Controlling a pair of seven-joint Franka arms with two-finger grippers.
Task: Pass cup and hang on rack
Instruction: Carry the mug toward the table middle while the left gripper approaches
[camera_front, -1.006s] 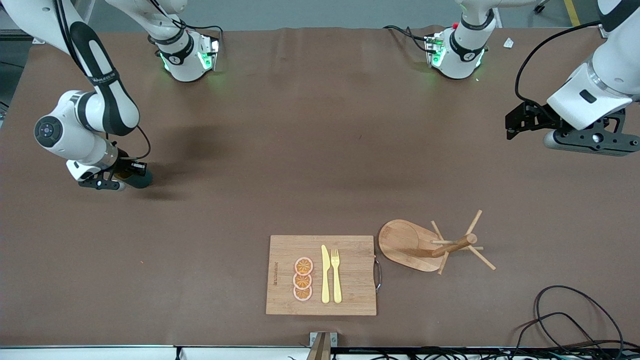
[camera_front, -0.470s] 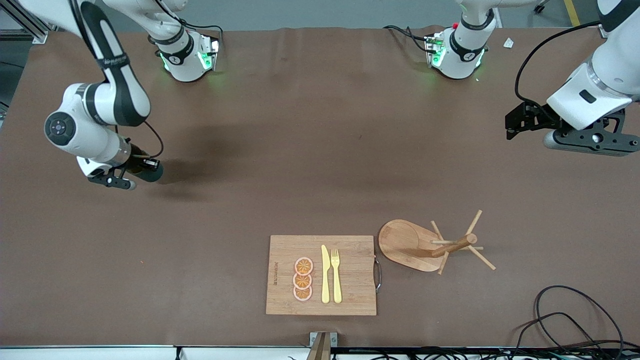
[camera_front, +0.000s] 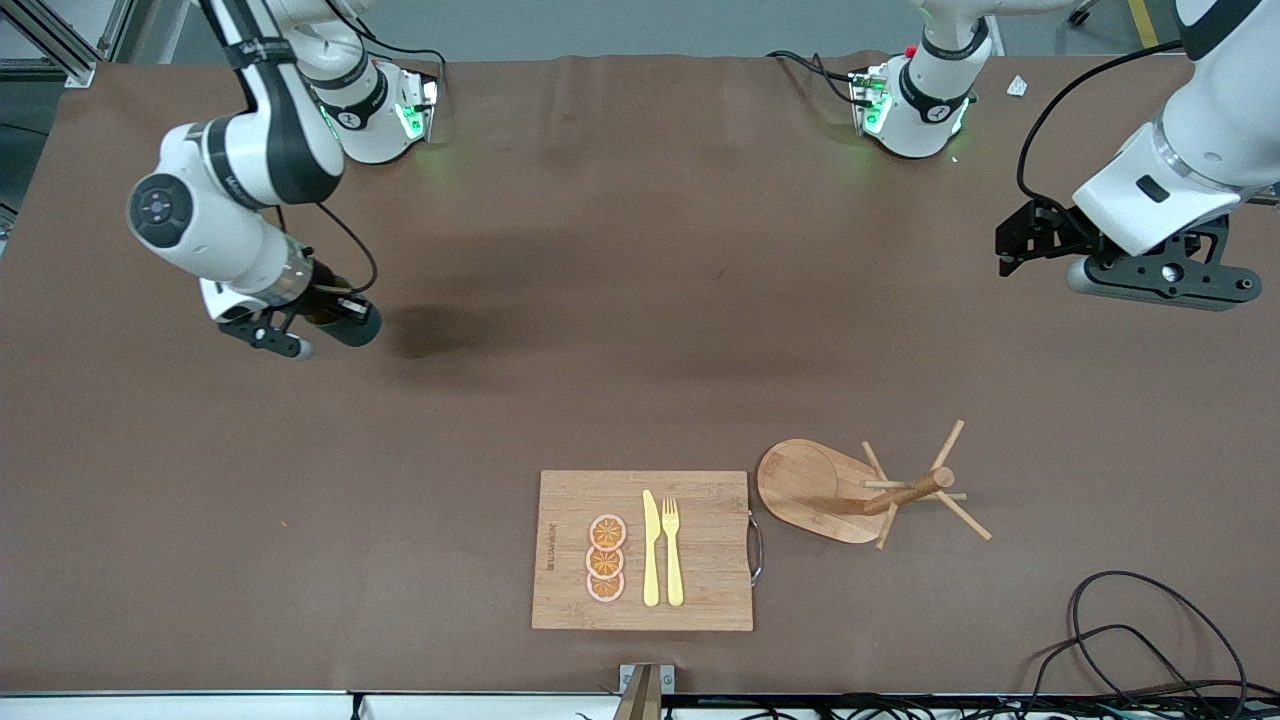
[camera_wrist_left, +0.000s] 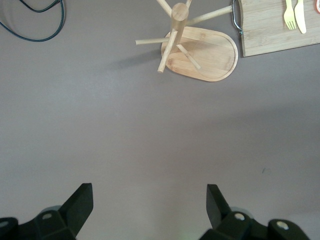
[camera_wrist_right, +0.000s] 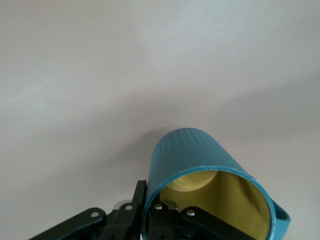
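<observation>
We see a brown bench (camera_front: 620, 300). The right gripper (camera_front: 300, 325), jaws clamped on the cup (camera_wrist_right: 205, 185), hangs above it. The left gripper (camera_wrist_left: 150, 210) waits, jaws apart. The rack (camera_front: 870, 490) stands beside a cutting board (camera_front: 700, 550).

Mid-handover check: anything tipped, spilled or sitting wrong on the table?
Nothing stands out. The rack stands upright beside the cutting board. The right gripper holds the cup tilted in the air, and it looks empty. The left gripper waits open.
</observation>
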